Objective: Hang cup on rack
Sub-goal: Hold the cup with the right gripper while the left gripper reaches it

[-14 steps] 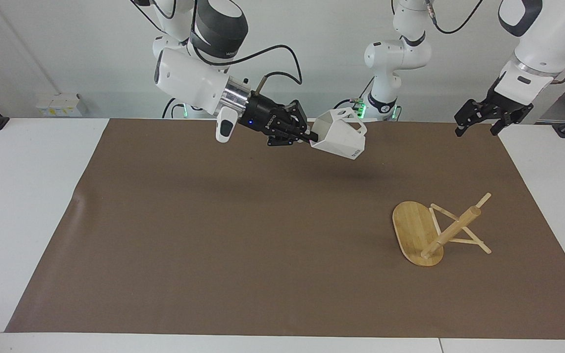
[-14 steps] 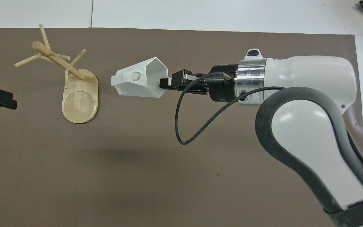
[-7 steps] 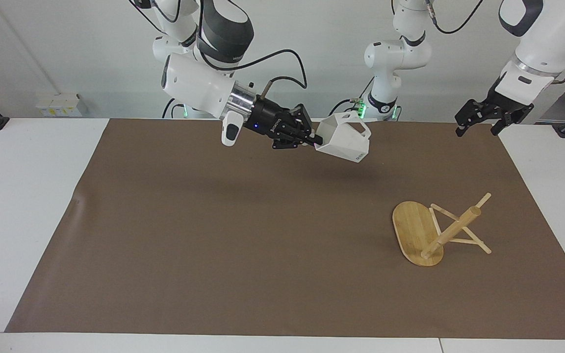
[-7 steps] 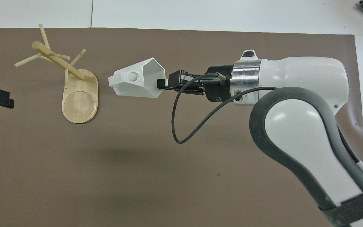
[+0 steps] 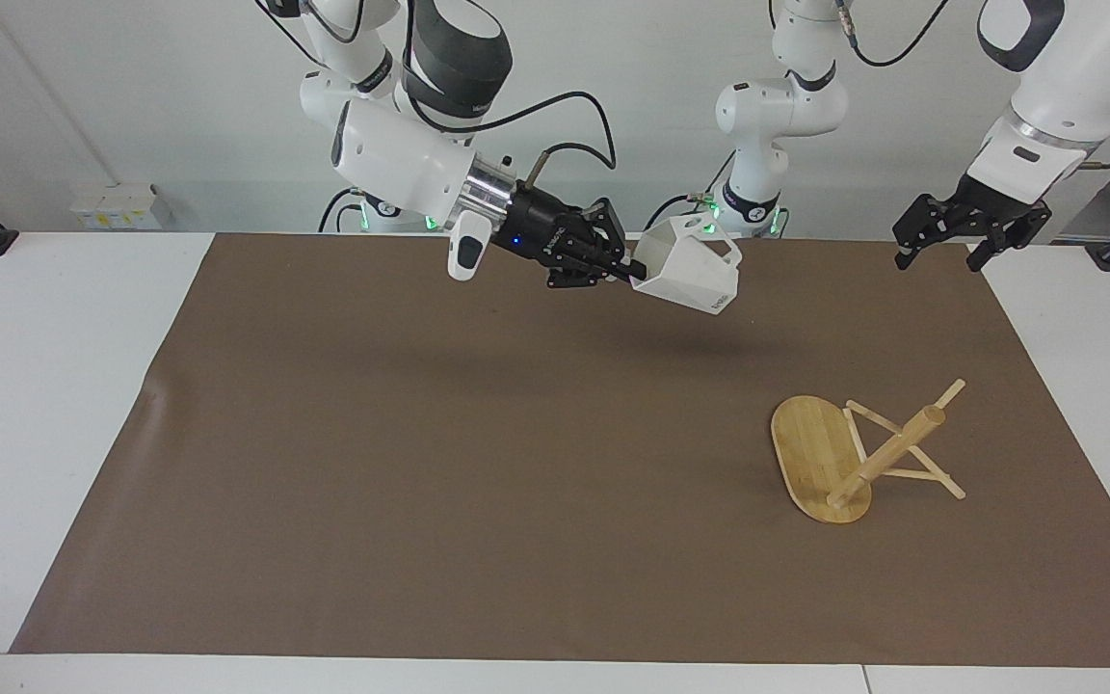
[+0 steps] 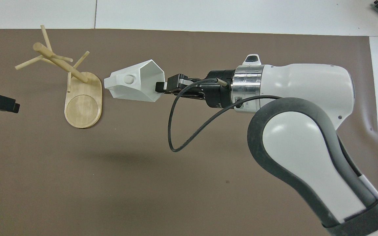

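I have the brown mat [image 5: 420,463] spread over the white table [image 5: 44,405], and everything I need sits toward the left arm's end of it. The rack [image 5: 849,458] stands there on its oval base, its thick post leaning up with thin pegs sticking out at angles.

My right arm reaches in level, and the right gripper [image 5: 624,273] is clenched on the rim wall of the cup [image 5: 688,275], carrying it on its side in the air over the mat, well apart from the rack. In the overhead view the handle's hole [image 6: 129,78] faces sideways, with the cup's narrow base leading toward the rack.

The left gripper [image 5: 945,236] hangs with its fingers spread and empty above the mat's edge, waiting.

To do this step well, I judge I should pick one peg [image 6: 81,59] that angles upward on the side of the rack toward the cup and line the handle hole with that peg's tip before closing in. I would turn the wrist so the hole faces along the peg, approach slowly from above the tip, and only let go once the handle sits down the peg. A sideways nudge could tip the light rack.
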Robot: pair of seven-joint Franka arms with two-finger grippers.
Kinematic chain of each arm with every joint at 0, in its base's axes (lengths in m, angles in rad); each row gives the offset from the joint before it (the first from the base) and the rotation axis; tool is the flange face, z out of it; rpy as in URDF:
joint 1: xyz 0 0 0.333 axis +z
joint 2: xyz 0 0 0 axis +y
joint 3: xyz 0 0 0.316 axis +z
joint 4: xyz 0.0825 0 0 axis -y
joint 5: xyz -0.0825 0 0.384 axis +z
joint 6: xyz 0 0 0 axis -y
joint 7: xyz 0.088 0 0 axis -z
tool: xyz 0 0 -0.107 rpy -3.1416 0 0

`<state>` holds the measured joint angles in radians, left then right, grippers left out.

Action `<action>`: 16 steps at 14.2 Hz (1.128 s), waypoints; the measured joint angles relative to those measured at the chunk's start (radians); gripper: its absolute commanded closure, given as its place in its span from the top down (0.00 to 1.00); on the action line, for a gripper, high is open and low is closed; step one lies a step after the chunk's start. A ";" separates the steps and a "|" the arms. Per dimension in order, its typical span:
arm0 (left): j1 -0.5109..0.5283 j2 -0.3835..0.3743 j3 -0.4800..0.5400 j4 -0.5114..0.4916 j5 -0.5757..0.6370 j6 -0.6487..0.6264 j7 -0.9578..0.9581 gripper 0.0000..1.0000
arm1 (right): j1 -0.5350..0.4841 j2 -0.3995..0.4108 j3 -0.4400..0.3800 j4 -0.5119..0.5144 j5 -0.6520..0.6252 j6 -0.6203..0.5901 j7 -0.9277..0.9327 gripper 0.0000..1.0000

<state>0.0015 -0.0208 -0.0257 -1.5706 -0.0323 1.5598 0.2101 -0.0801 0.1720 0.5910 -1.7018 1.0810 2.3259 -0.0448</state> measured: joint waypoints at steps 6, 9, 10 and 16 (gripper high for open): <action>-0.010 0.000 -0.002 -0.020 -0.094 0.084 0.319 1.00 | 0.009 0.019 0.037 0.000 0.000 0.053 0.010 0.00; -0.010 0.000 -0.003 -0.039 -0.136 0.135 0.501 1.00 | 0.008 0.021 0.037 0.000 0.000 0.053 0.010 0.00; -0.011 0.000 -0.004 -0.043 -0.152 0.139 0.539 1.00 | 0.008 0.021 0.037 0.000 0.000 0.053 0.010 0.00; -0.011 -0.018 -0.007 -0.104 -0.295 0.186 0.770 1.00 | 0.008 0.021 0.037 0.000 0.000 0.053 0.010 0.00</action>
<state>-0.0094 -0.0390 -0.0325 -1.6743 -0.3270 1.7461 0.9797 -0.0717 0.1931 0.6278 -1.7014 1.0810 2.3793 -0.0346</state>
